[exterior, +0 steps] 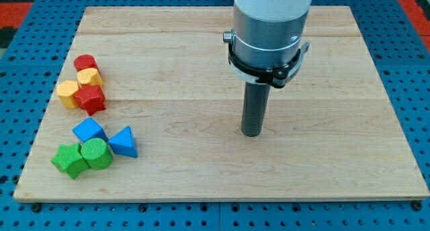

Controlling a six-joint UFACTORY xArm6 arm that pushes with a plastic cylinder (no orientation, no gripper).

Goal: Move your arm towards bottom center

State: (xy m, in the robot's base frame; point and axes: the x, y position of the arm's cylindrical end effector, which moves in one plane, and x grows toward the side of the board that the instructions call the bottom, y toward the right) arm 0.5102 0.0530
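My tip (252, 133) rests on the wooden board (222, 184), right of the centre and far from all blocks. At the view's left stands one cluster: a red cylinder (84, 62), a yellow block (89, 76), a yellow heart-like block (67, 94) and a red star-like block (91, 99), all touching. Below it is a second cluster: a blue block (89, 131), a blue triangle (123, 142), a green cylinder (96, 154) and a green star-like block (69, 160).
The board lies on a blue perforated table (416, 90). The arm's grey and white body (270, 29) hangs over the board's upper middle.
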